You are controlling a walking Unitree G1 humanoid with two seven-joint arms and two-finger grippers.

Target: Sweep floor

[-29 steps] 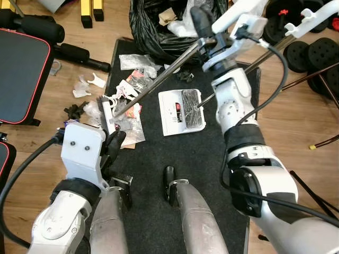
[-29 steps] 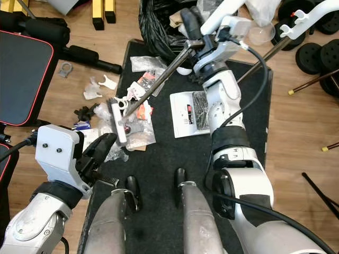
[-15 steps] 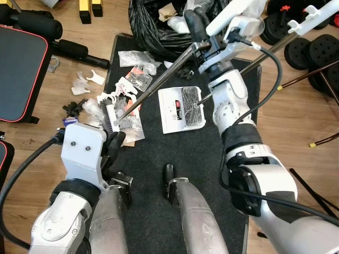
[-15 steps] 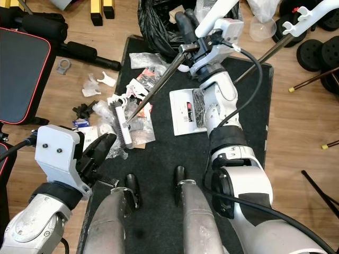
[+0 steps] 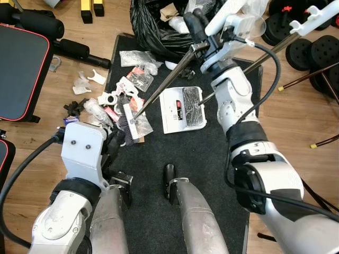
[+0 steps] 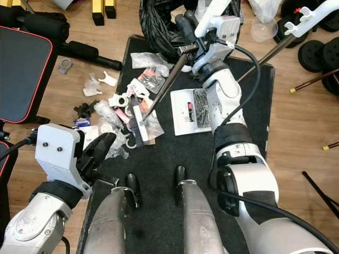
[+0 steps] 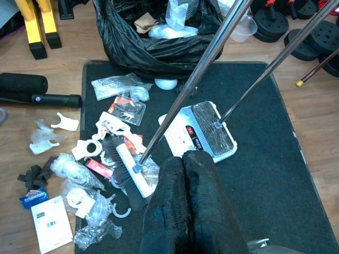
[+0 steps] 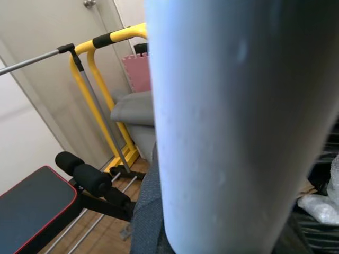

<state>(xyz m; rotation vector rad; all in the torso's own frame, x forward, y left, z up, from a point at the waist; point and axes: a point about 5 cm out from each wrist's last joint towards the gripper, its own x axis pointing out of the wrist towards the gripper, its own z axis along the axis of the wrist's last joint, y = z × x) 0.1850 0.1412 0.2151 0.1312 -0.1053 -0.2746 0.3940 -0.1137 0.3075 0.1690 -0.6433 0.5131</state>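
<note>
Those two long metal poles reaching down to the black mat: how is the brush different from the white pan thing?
The white-backed broom head with black bristles lies among the plastic litter at the mat's left edge; the white dustpan with a dark clear lid lies alone near mid-mat. The broom head is a narrow bar; the dustpan is broad and rectangular. The broom's pole runs to the right gripper; the dustpan's pole runs on past it. Both have slanting silver poles.
</note>
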